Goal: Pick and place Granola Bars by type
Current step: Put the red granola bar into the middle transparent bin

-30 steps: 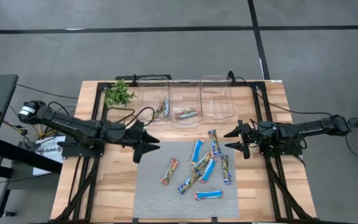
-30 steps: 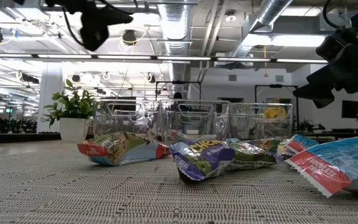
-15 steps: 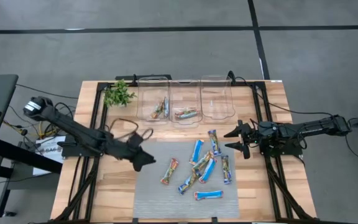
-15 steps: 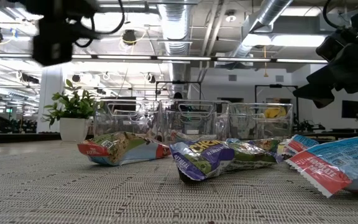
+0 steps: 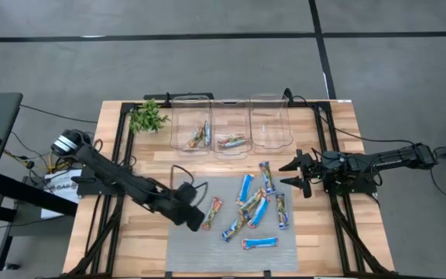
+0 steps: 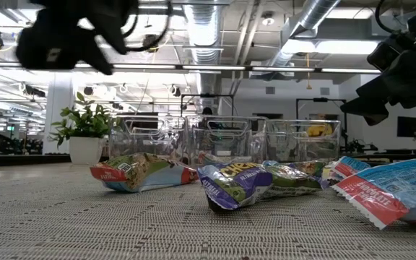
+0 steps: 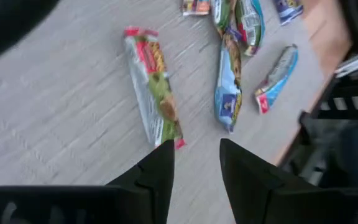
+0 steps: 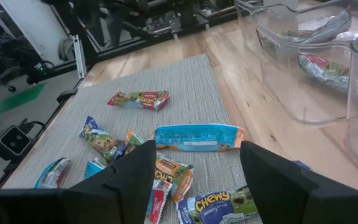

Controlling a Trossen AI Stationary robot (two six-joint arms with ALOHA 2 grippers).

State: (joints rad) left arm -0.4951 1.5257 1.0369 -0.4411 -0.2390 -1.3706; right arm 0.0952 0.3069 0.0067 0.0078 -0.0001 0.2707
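Several granola bars lie flat on the grey mat (image 5: 180,248), some blue-and-white (image 5: 245,187), others orange/green/brown. My left gripper (image 5: 197,218) is open well above the mat. Its fingertips (image 7: 194,149) point toward the near end of one multicoloured bar (image 7: 153,87), also seen in the high view (image 5: 211,213), without touching it. My right gripper (image 5: 291,174) waits open at the mat's right edge, looking over the bars (image 8: 194,138) in its wrist view.
Three clear bins (image 5: 231,124) stand along the table's far edge; the left bin holds a bar (image 5: 200,136) and the middle one another (image 5: 231,142). A green potted plant stands left of them. Black frame rails run along both table sides.
My left gripper has moved toward the table's near edge, dropping over the mat toward the left-most multicoloured bar. The bars have stayed where they were.
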